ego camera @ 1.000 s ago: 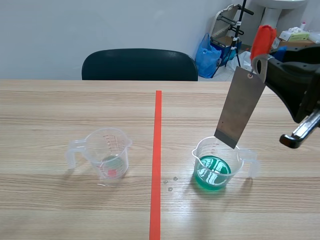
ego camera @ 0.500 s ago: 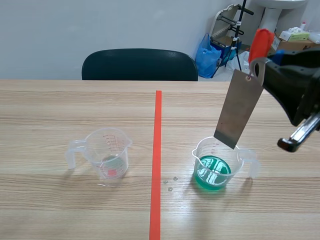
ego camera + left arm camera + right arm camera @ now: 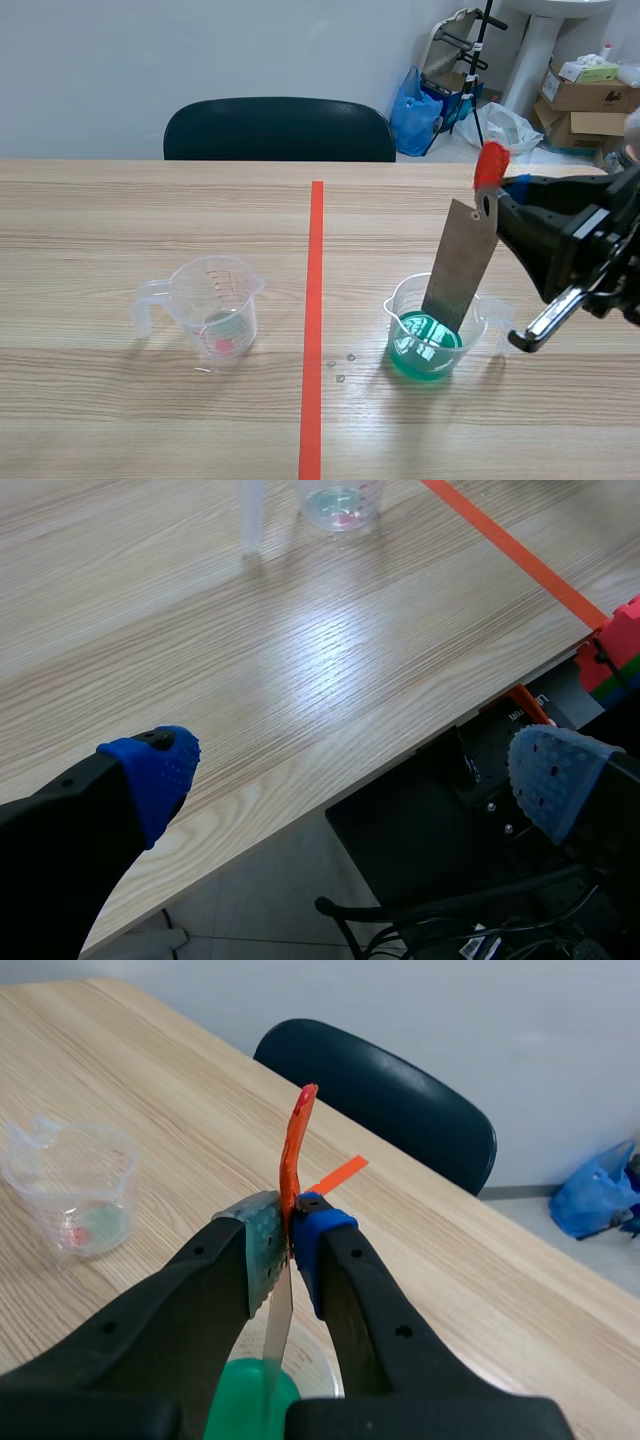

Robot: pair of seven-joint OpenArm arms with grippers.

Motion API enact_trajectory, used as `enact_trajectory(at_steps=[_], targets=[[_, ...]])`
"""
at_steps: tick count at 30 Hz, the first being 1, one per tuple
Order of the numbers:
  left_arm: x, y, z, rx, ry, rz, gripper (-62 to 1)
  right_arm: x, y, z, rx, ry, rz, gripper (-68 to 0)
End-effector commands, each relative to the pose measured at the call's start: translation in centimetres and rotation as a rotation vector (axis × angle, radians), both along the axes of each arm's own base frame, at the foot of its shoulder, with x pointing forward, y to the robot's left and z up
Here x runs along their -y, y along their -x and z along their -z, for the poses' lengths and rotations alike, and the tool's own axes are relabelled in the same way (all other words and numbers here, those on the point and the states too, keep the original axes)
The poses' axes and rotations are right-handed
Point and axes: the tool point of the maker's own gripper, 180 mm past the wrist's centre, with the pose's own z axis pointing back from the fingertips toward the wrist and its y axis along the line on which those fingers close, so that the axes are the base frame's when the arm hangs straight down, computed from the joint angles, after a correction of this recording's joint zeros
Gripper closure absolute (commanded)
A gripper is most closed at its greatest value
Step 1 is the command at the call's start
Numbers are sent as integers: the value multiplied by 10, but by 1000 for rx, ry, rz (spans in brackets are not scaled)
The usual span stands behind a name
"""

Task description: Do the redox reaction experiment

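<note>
Metal strip point(image 3: 458, 262) with red top, lower end inside clear measuring cup point(image 3: 396, 306) of green liquid point(image 3: 425, 355) on counter point(image 3: 120, 200), right jaws clamped on strip, left jaws apart, second cup point(image 3: 215, 300) red markings unreadable

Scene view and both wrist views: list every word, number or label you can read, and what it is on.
None can be read.
Near-empty measuring cup: red scale marks, too small.
Cardboard boxes: labels blurred.
Black gear in the left wrist view: pale lettering, illegible.
</note>
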Motion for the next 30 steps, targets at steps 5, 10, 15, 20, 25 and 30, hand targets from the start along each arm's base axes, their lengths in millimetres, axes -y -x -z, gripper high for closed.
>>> enact_trajectory(at_steps=[5, 10, 15, 20, 25, 30], targets=[[6, -3, -6, 25, 30, -1, -623, 0, -1, -1, 45, -16, 4, -20], [6, -3, -6, 25, 30, -1, -623, -2, -4, 10, 55, -10, -17, -20], [6, -3, -6, 25, 30, -1, -623, -4, -7, 19, 77, -30, -33, -20], [6, -3, -6, 25, 29, -1, -623, -10, -4, 32, 74, -23, -66, -20], [6, -3, -6, 25, 30, -1, -623, -10, 0, 45, 57, -2, -68, -20], [6, -3, -6, 25, 30, -1, -623, -11, 4, 52, 67, 30, -88, -20]])
